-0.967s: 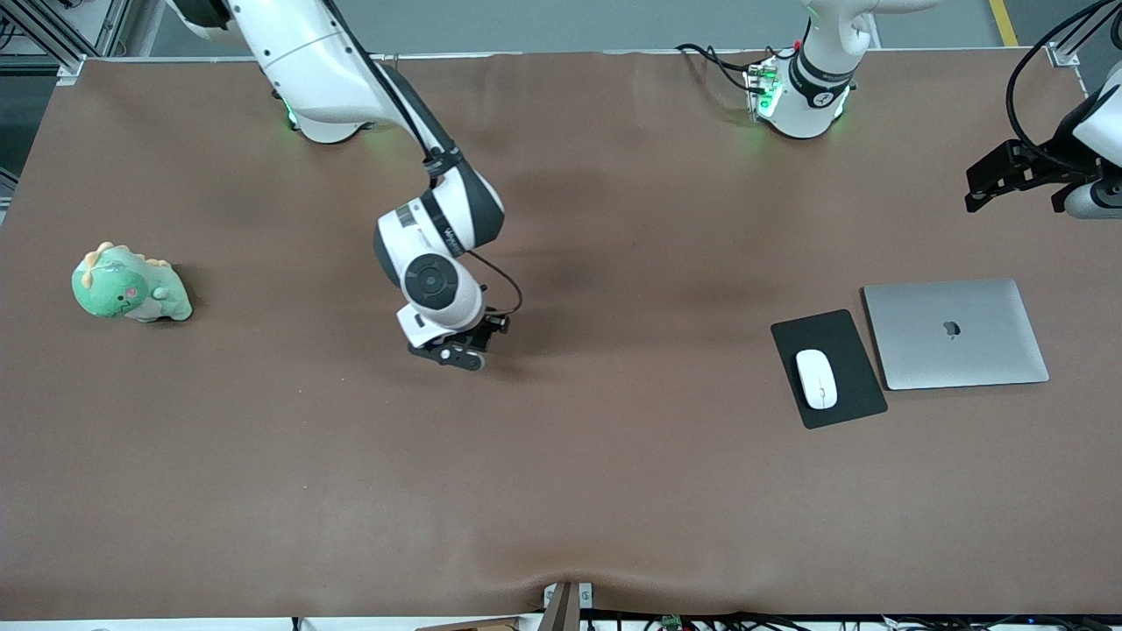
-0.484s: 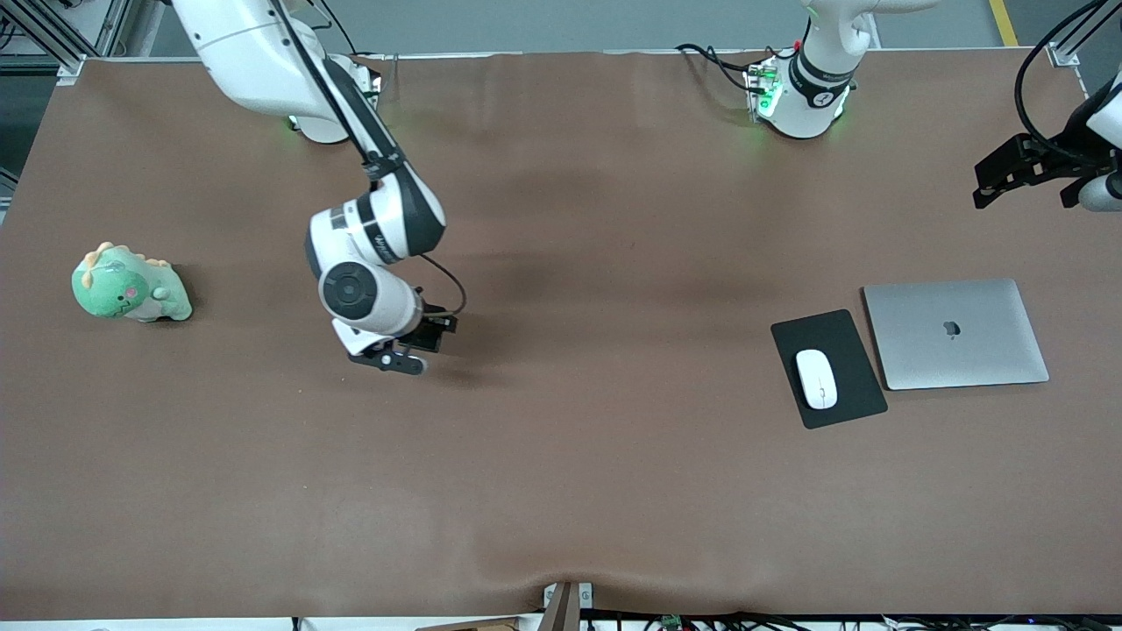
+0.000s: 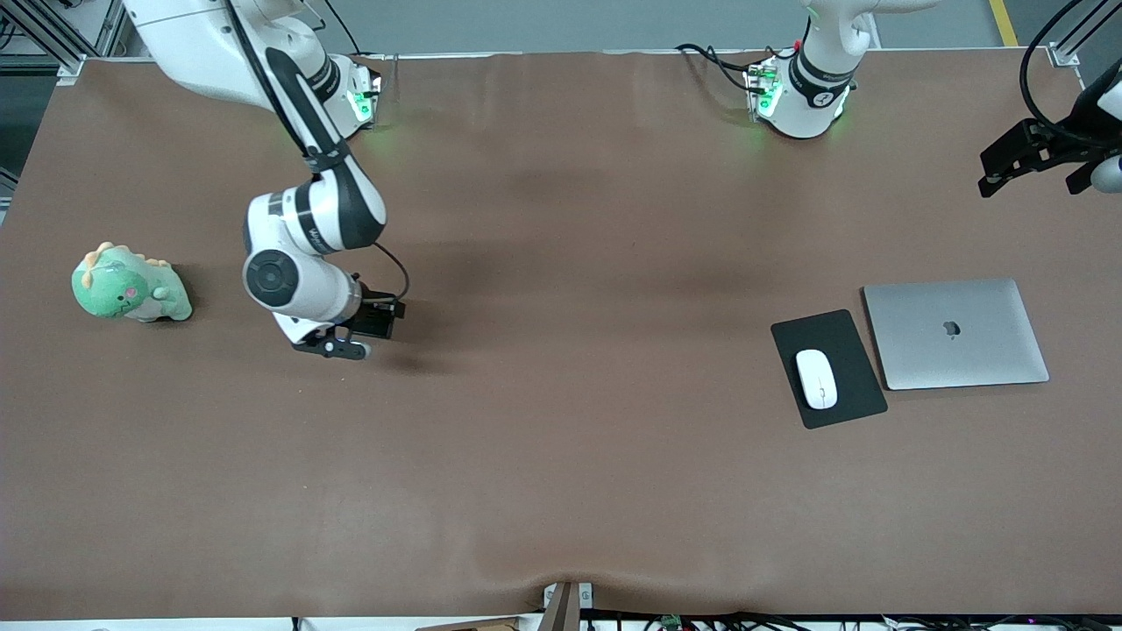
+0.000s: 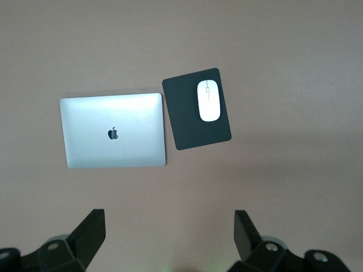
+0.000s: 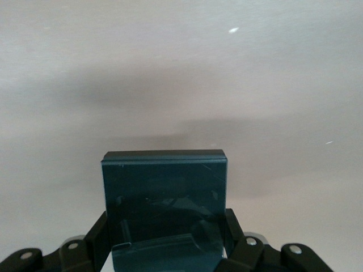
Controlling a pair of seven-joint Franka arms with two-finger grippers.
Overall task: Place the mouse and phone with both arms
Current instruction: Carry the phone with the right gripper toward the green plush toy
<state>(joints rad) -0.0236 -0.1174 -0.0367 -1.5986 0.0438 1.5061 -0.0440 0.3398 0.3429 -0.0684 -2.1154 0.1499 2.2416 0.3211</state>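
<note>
Carried phone (image 5: 164, 192), clamped in right gripper (image 3: 351, 337), from mid-table toward nine o'clock for likely set-down; left mouse (image 3: 815, 379) on pad (image 3: 855, 350) at three o'clock, left gripper (image 3: 1034, 162) spread empty at two o'clock.

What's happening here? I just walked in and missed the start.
The right gripper is shut on the phone, carrying it above bare table toward the green plush dinosaur. The left gripper hangs open and waits, high over its end of the table. The mouse already lies on the mouse pad beside the closed laptop.
</note>
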